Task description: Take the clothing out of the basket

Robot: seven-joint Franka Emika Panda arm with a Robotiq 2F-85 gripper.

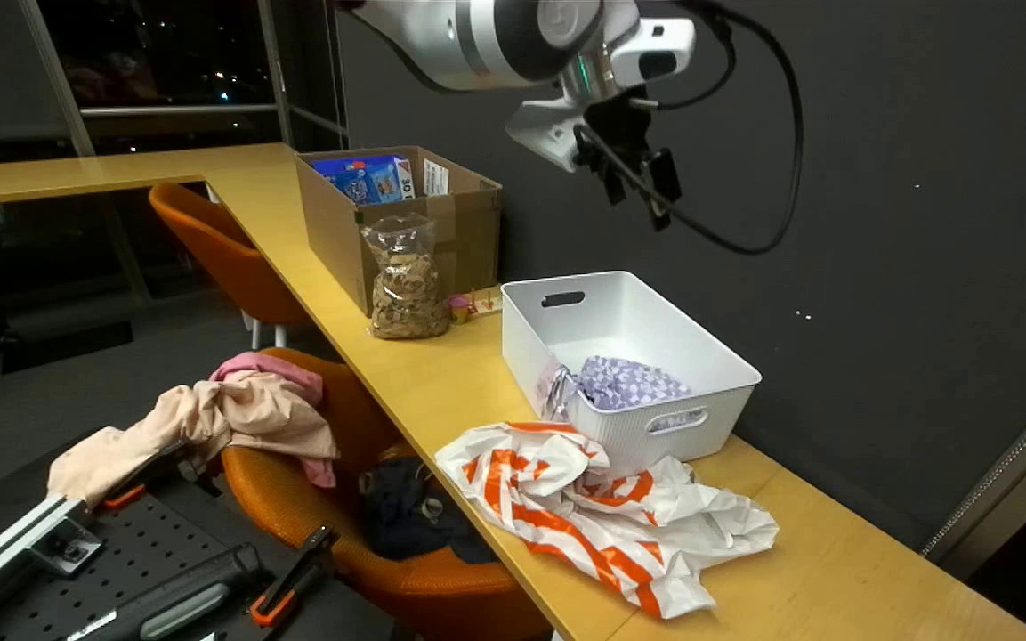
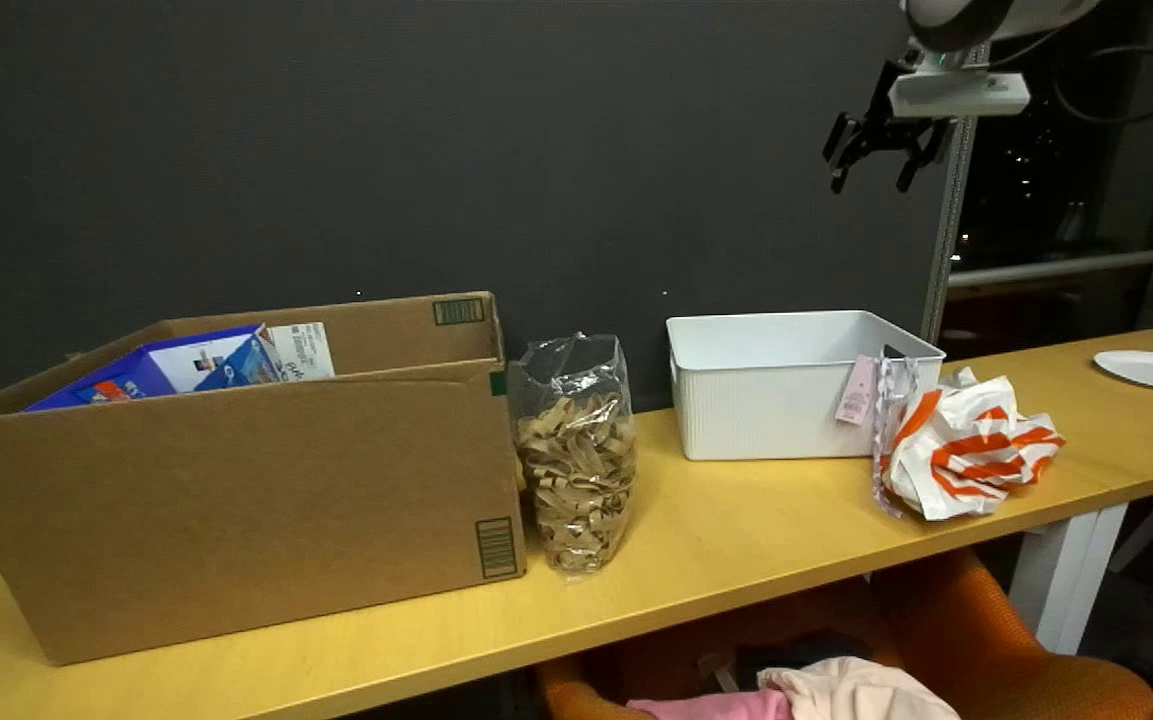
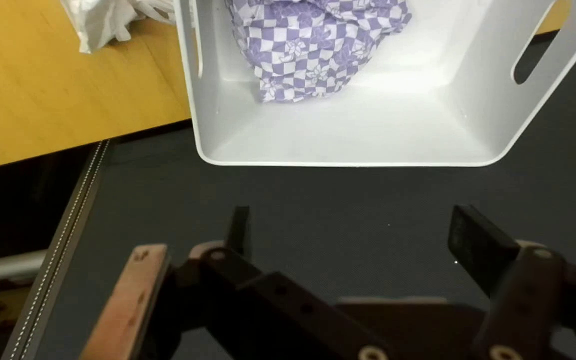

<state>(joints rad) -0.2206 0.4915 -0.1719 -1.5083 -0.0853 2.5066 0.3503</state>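
A purple and white checked cloth (image 1: 628, 383) lies bunched inside the white basket (image 1: 686, 343), toward one end. It also shows in the wrist view (image 3: 312, 55), partly cut off by the top edge. A strip of it hangs over the basket's side (image 2: 891, 410) with a pink tag (image 2: 856, 390) beside it. In an exterior view the basket (image 2: 776, 415) hides the rest of the cloth. My gripper (image 1: 639, 203) is raised well above the basket, near the dark wall. It is open with nothing between the fingers, as the wrist view (image 3: 350, 222) shows.
A white and orange plastic bag (image 1: 601, 516) lies crumpled against the basket. A cardboard box (image 1: 406, 231) and a clear bag of brown pieces (image 1: 407, 289) stand farther along the table (image 1: 441, 383). The dark wall (image 1: 877, 267) runs close behind. An orange chair (image 1: 290, 481) holds pink cloths (image 1: 237, 409).
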